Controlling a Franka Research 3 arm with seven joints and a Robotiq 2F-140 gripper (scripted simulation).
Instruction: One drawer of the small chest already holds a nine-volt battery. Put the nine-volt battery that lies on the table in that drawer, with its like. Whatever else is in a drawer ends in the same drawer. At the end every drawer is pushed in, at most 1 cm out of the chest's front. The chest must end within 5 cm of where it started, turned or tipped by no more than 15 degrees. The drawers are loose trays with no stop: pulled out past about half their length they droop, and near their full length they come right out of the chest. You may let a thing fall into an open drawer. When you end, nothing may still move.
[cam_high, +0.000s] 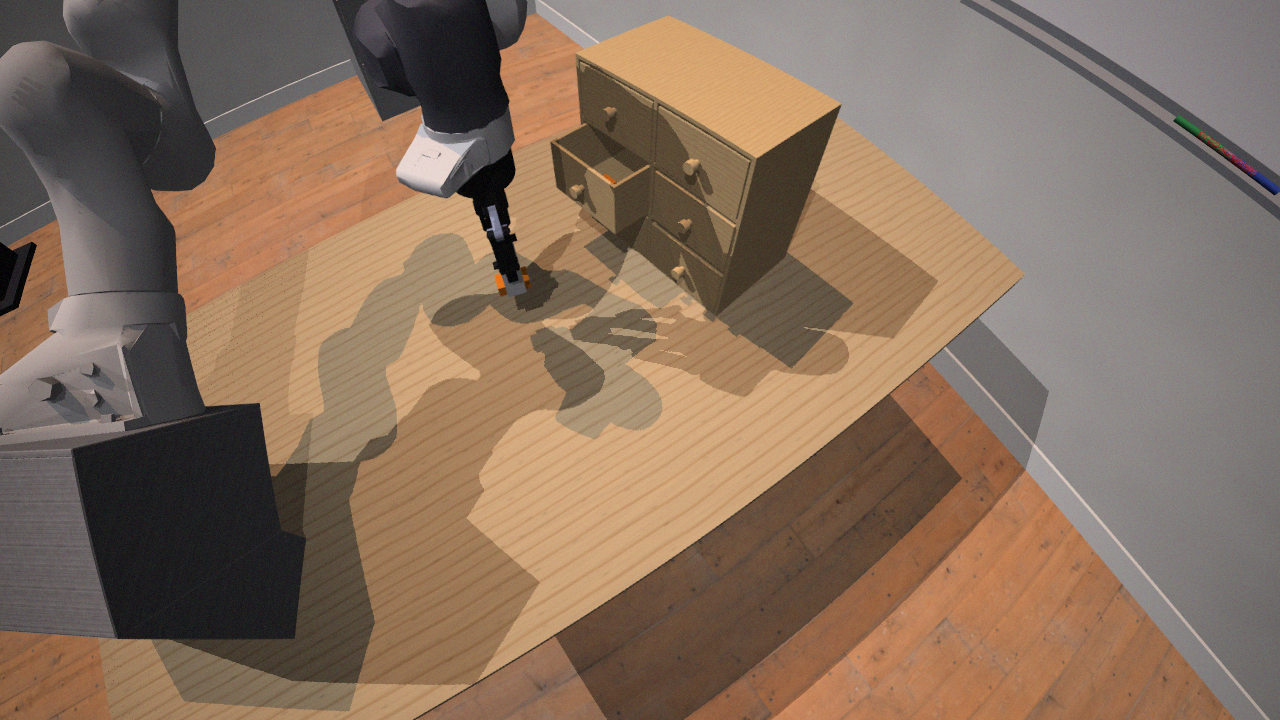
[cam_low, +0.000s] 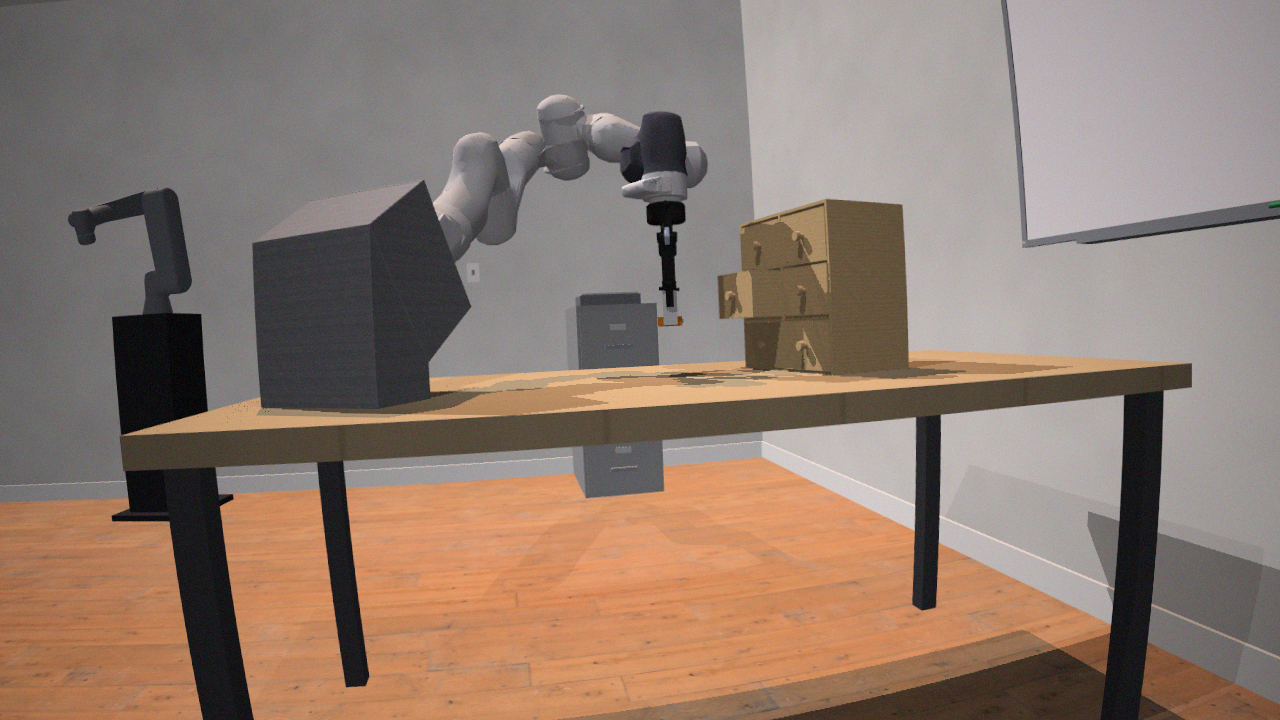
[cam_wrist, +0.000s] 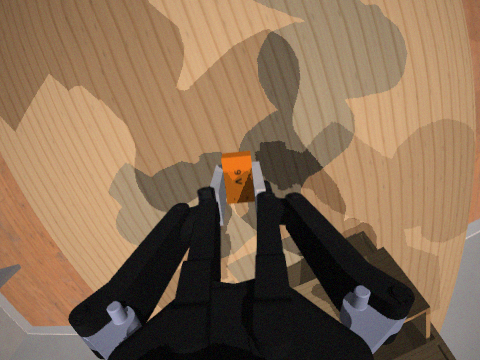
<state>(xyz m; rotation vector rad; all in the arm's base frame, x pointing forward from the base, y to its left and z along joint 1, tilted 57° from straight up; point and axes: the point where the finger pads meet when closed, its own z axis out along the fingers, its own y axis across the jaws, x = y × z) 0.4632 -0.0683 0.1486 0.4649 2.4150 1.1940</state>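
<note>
Held above the table, the battery sits between the hand's fingertips.

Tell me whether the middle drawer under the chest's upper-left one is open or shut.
Open: the drawer juts out past the chest's front, its inside visible from above.

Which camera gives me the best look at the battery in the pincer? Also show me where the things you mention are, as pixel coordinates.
The wrist view: the nine-volt battery (cam_high: 501, 283) (cam_low: 663, 320) (cam_wrist: 237, 172) shows its broad face and "9V" marking between both fingertips. The top view shows only orange ends beside the fingers, and the exterior view small orange edges, though it does reveal the battery lifted above the table (cam_high: 626, 537) (cam_low: 698, 416) (cam_wrist: 210, 110).
</note>
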